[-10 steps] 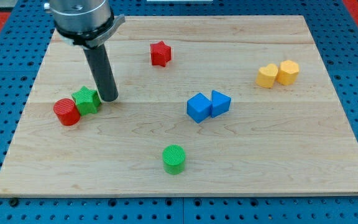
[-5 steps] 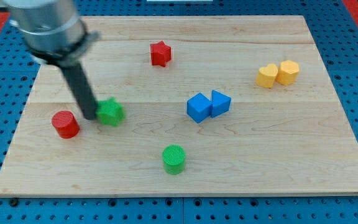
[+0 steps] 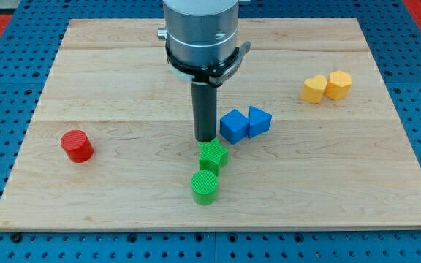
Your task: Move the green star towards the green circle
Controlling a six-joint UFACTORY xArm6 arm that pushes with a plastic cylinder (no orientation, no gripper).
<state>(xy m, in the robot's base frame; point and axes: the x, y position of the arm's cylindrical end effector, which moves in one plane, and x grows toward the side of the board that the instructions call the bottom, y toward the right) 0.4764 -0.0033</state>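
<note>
One sec on, green star [image 3: 213, 156] moved right, now touching green circle [image 3: 205, 187]; my tip [image 3: 205, 139] just above; no jaws.

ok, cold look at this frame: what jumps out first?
The big grey arm housing at the view's top centre, its dark rod ending with my tip just above the green star. The star sits right above the green circle, touching or nearly so. Two blue blocks lie just right of the tip; a red cylinder sits alone at the view's left, and two yellow blocks at upper right.
</note>
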